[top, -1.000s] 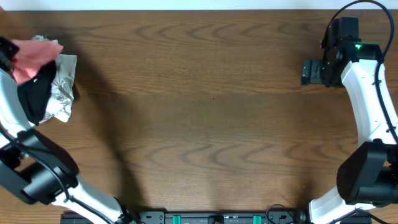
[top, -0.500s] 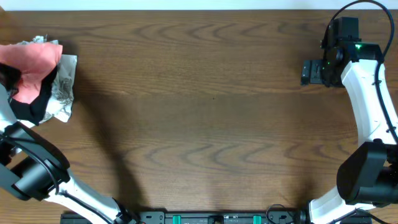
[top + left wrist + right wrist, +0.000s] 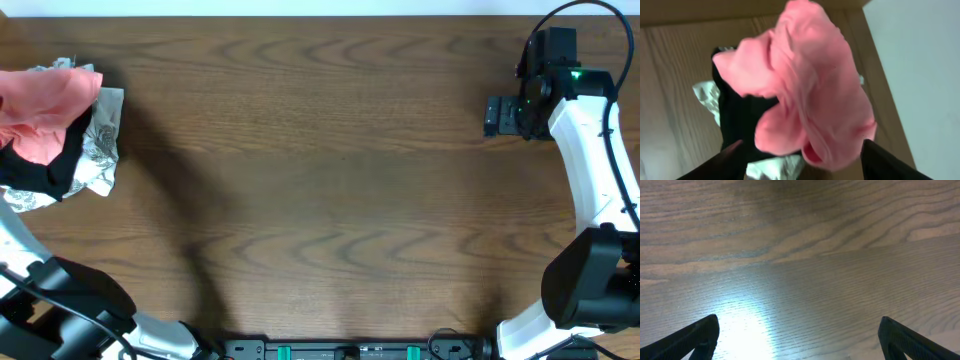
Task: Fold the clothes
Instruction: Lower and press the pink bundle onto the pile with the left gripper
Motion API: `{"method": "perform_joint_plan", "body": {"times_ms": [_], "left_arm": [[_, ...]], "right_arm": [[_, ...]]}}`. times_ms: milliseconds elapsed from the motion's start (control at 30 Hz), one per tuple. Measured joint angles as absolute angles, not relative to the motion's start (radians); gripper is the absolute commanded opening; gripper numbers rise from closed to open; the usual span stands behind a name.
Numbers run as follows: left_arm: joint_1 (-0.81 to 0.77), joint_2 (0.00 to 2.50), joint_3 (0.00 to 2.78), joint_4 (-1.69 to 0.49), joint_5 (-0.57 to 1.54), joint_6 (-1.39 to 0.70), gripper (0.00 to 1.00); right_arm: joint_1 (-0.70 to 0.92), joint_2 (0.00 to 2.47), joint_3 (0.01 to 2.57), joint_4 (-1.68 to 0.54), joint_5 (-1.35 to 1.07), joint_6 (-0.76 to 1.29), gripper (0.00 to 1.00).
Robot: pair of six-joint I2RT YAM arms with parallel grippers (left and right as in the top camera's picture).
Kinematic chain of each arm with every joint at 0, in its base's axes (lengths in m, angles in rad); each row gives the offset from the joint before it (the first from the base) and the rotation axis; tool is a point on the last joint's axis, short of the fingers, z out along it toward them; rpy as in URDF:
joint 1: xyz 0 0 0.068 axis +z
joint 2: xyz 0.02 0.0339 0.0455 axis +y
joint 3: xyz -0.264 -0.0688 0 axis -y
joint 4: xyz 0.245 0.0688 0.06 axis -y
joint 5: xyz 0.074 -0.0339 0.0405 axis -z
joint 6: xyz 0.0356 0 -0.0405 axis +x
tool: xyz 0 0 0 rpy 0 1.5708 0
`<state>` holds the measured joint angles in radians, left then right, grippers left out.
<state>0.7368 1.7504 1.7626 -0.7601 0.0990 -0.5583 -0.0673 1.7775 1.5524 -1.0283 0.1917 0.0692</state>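
The clothes, a crumpled salmon-pink garment [image 3: 45, 105], lie on top of a pile at the table's far left edge. In the left wrist view the pink fabric [image 3: 810, 95] bulges up close to the camera, lying on a black garment [image 3: 735, 120]. My left gripper [image 3: 801, 146] is open, its dark fingers [image 3: 722, 160] spread either side of the fabric's lower fold and not pinching it. In the overhead view the left gripper itself is out of sight. My right gripper [image 3: 500, 115] hovers open at the far right over bare wood [image 3: 799, 325], far from the clothes.
Under the pink garment lie a black garment [image 3: 45, 170] and a white patterned cloth [image 3: 100, 140]. The pile sits by the table's left edge [image 3: 875, 75], with pale floor beyond. The left arm's base [image 3: 60, 310] fills the front left corner.
My left gripper has opened and let go of the pink garment, which now lies spread on the pile. The left arm has drawn back toward the left edge. The right arm is still.
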Motion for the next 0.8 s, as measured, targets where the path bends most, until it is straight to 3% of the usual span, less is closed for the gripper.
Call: {"method": "perform_joint_plan", "body": {"times_ms": [67, 600, 667, 733, 800], "left_arm": [[0.737, 1.755, 1.762, -0.786, 0.114, -0.571, 0.99], [0.706, 1.985, 1.707, -0.73, 0.355, -0.444, 1.0], [0.703, 1.987, 1.707, -0.735, 0.36, -0.445, 0.79], [0.701, 1.987, 1.707, -0.74, 0.36, -0.439, 0.37], [0.701, 1.987, 1.707, -0.748, 0.368, -0.44, 0.11]], "right_arm": [[-0.067, 1.777, 1.552, -1.028, 0.192, 0.069, 0.99], [-0.067, 1.777, 1.552, -1.028, 0.192, 0.069, 0.99], [-0.067, 1.777, 1.552, -1.028, 0.192, 0.069, 0.99], [-0.067, 1.777, 1.552, -1.028, 0.192, 0.069, 0.99], [-0.067, 1.777, 1.552, -1.028, 0.192, 0.069, 0.99]]}}
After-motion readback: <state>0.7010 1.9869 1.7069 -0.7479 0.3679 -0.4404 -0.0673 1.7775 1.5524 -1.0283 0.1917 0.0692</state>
